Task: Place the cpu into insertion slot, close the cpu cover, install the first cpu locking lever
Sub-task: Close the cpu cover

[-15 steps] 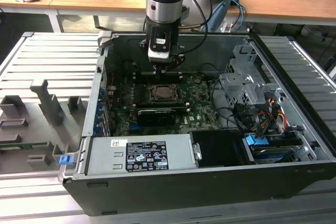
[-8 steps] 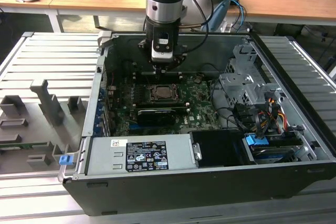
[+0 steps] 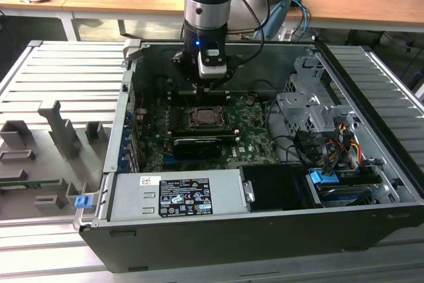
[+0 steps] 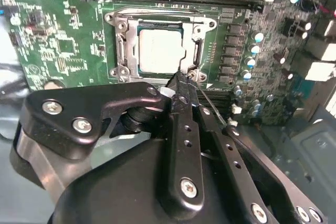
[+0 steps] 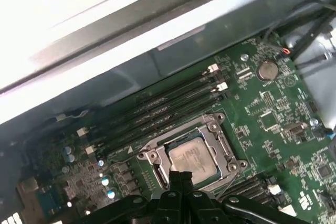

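The pincer [image 4: 182,80], fingers pressed together, hovers just beside the seated cpu [image 4: 160,51].

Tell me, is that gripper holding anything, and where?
Cannot tell. The gripper is shut at a corner of the slot, beside a thin lever; the cpu lies there unheld.

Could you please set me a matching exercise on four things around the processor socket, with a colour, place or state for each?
Column one:
1. cpu
2. cpu cover
3. tool
4. coin battery

Column two:
A. round and silvery, on the green board
B. black, its tip at a corner of the cover
C. tan-silver square, lying face up
D. silvery frame lying flat around the cpu

Pairs: 1-C, 2-D, 3-B, 4-A
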`<state>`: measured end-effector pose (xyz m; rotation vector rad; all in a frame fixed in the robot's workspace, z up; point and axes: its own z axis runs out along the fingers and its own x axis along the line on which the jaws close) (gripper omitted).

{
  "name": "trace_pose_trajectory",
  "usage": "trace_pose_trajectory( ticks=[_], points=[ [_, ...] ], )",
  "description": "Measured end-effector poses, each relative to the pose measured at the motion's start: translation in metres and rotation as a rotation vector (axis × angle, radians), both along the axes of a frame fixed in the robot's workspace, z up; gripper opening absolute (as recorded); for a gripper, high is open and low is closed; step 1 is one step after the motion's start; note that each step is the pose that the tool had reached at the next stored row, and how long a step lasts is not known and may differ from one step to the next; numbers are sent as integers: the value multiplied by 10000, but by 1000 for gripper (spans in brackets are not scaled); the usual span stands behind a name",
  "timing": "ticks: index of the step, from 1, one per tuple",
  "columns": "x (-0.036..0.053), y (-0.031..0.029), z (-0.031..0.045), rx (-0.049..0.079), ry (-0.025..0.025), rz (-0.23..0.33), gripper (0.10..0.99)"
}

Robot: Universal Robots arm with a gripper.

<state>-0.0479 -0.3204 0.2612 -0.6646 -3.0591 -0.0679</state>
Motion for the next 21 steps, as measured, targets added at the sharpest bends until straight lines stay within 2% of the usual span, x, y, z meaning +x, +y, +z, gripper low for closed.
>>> trace_pose_trajectory(
  ticks=[2, 8, 16, 21],
  points=[
    [0, 0, -2, 0, 0, 651, 106],
    [0, 0, -4, 1, -1, 1821, 106],
    [0, 0, -6, 0, -1, 2593, 106],
    [0, 0, -6, 1, -1, 3340, 106]
  ],
)
